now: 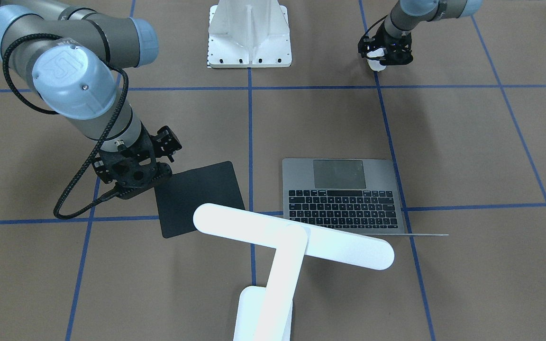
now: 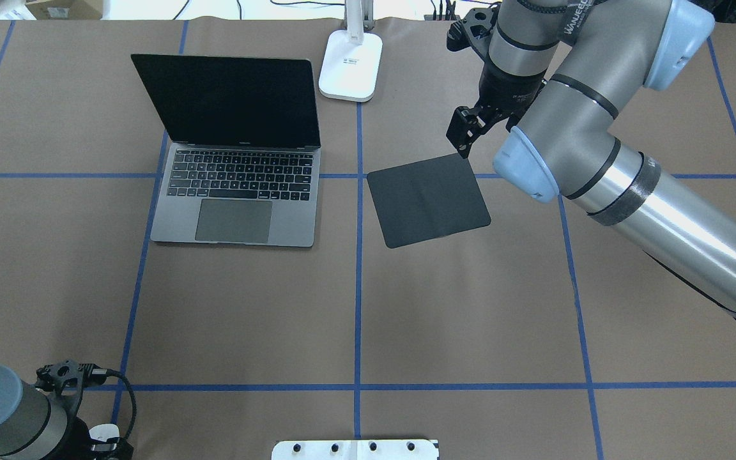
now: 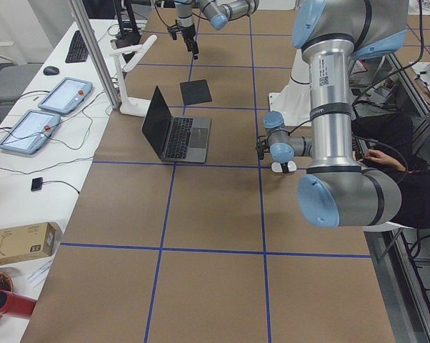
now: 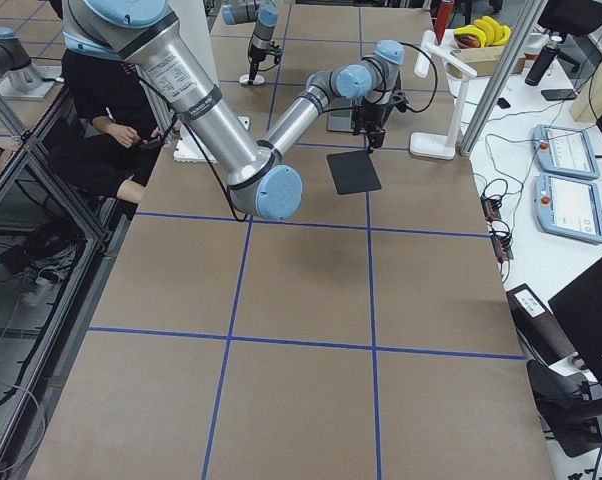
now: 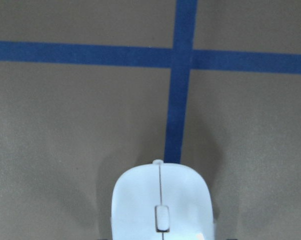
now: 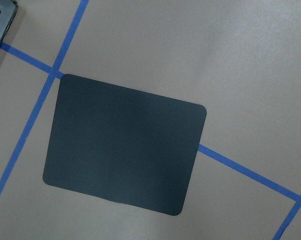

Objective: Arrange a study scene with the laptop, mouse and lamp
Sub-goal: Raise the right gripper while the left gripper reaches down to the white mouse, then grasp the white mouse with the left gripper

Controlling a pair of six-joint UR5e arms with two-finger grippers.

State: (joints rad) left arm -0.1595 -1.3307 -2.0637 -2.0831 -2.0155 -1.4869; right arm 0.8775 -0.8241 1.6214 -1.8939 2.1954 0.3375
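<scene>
The open dark-grey laptop (image 1: pixel 344 196) (image 2: pixel 234 191) sits on the table's left half, screen upright. The white lamp (image 1: pixel 292 237) stands behind it, base (image 2: pixel 350 64) at the far edge. My left gripper (image 1: pixel 379 60) (image 2: pixel 103 441) is near the robot's base, closing on the white mouse (image 5: pixel 160 202) (image 3: pixel 281 166), just over a blue tape crossing. My right gripper (image 1: pixel 133 182) (image 2: pixel 464 137) hovers open and empty above the far right corner of the black square mat (image 2: pixel 429 199) (image 6: pixel 125 145), apart from it.
The white ribbed pedestal (image 1: pixel 249 38) (image 2: pixel 355 449) is bolted at the table's near edge. Blue tape lines (image 2: pixel 358 281) grid the brown table. The mat lies flat, right of the laptop. Tablets and cables lie on a side bench (image 3: pixel 51 107).
</scene>
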